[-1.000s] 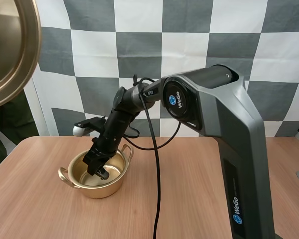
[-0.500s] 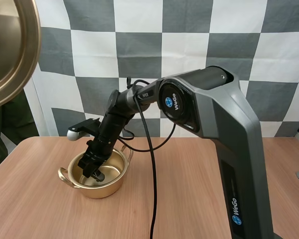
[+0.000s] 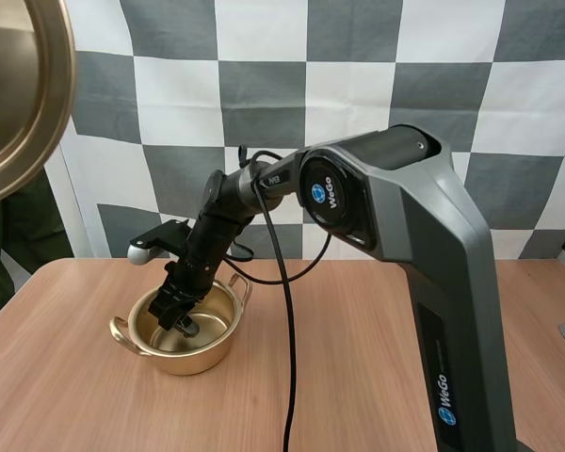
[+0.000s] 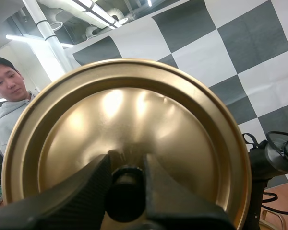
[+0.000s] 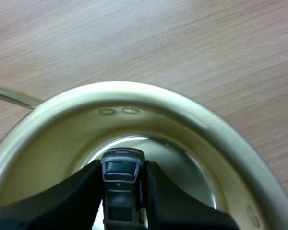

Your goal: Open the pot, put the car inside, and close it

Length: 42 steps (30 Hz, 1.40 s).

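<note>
The gold pot (image 3: 139, 343) stands open on the table's left part. My right gripper (image 3: 176, 318) reaches down into it. In the right wrist view its fingers pinch a small dark toy car (image 5: 119, 187) just above the pot's bottom, inside the pot's rim (image 5: 192, 117). The gold lid (image 3: 24, 94) hangs high at the upper left of the high view. My left gripper (image 4: 126, 194) is shut on the lid's black knob (image 4: 125, 195), with the lid's top (image 4: 125, 129) facing the camera.
A wooden table (image 3: 339, 377) carries the pot. My right arm's large grey base (image 3: 433, 282) rises at the table's right. A person (image 4: 9, 96) is seen beyond the lid in the left wrist view.
My right gripper moved a little left and lower into the pot with the car, then barely shifted. The lid stays held up at the upper left.
</note>
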### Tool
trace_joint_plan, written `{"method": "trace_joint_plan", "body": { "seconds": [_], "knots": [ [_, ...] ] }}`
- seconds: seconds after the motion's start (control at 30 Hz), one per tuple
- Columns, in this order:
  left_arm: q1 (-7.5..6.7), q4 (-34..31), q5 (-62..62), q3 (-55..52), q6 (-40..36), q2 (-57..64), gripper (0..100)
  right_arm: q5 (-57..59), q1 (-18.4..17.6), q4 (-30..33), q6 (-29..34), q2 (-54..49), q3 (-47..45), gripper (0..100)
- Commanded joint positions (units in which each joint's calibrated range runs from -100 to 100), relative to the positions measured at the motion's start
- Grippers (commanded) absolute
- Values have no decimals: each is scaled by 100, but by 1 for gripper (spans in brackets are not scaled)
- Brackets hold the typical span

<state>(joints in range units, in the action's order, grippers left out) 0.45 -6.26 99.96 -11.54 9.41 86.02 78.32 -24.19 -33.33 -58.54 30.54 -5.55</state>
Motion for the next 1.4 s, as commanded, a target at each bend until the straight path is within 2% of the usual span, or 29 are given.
{"method": "trace_joint_plan", "body": {
  "seconds": [0.0, 0.43, 0.7, 0.77, 0.83, 0.9, 0.93, 1.1, 1.37],
  "knots": [
    [4, -3, 4, -5, 0, 3, 0, -8, -1, 2, -1, 57, 0, 0],
    [4, -3, 4, -5, 0, 3, 0, -104, -1, 70, -1, 266, 0, 0],
    [4, -3, 4, -5, 10, -3, 0, -218, -1, 72, 267, 254, 0, 0],
    [4, -3, 4, -5, 19, -3, 0, -218, -7, 109, 266, 254, 0, 24],
    [4, -3, 4, -5, 32, -3, 0, -152, -7, 109, 266, 254, 0, 54],
    [4, -3, 4, -5, 32, -3, 0, 16, -7, 109, 178, 254, 0, 90],
    [4, -3, 4, -5, 32, -3, 0, 133, -7, 109, 85, 254, 0, 100],
    [4, -3, 4, -5, 32, -3, 0, 319, -7, 61, 9, 243, 0, 100],
    [4, -3, 4, -5, 32, -3, 0, 12, -7, -153, 9, -69, 75, 100]
  ]
}}
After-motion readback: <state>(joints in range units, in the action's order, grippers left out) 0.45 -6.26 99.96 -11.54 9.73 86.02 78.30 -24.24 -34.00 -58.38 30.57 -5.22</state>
